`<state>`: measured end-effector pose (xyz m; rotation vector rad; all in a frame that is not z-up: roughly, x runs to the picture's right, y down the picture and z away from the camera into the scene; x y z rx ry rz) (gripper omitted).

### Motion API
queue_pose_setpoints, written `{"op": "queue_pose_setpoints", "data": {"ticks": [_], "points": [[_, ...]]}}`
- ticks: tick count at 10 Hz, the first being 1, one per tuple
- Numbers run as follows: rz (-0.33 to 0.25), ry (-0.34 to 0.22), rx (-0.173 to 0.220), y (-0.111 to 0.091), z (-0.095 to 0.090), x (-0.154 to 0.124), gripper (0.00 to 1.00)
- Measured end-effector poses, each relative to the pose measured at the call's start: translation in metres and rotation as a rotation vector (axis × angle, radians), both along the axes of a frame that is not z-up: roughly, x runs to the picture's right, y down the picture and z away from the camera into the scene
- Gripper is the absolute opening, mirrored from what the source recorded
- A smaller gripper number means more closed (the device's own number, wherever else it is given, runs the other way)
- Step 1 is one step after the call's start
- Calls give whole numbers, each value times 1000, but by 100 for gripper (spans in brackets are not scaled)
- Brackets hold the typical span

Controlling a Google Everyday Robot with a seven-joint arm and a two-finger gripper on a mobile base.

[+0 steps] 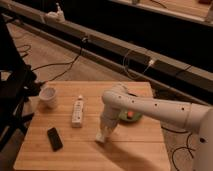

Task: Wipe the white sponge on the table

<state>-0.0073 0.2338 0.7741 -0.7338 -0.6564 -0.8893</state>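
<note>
Gripper [103,132], jaws clenching the white sponge [100,138], is holding it down mid-way across the table [135,150], bare wood lying toward the front edge.

Single white arm [165,112], entering from the right edge of the frame and running leftward and slightly upward as a thick tubular link marked with a row of small dark dots. At the rounded elbow [116,97], just right of frame centre, the arm bends sharply downward. The short forearm [110,119] descends from this bend, tilted a little to the left. The gripper [103,135] sits at its lower end, below and slightly left of frame centre, pointing down with its two fingers closed together.
</note>
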Motion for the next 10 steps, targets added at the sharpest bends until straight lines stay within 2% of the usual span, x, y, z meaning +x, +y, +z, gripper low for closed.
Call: {"op": "queue_pose_setpoints", "data": {"ticks": [3, 4, 6, 7, 10], "points": [[-23, -102, -8, 11, 1, -49, 0], [-19, -136, -21, 23, -5, -63, 0], [11, -169, -59, 46, -20, -78, 0], [29, -167, -77, 57, -29, -77, 0], [109, -74, -120, 85, -52, -39, 0]]}}
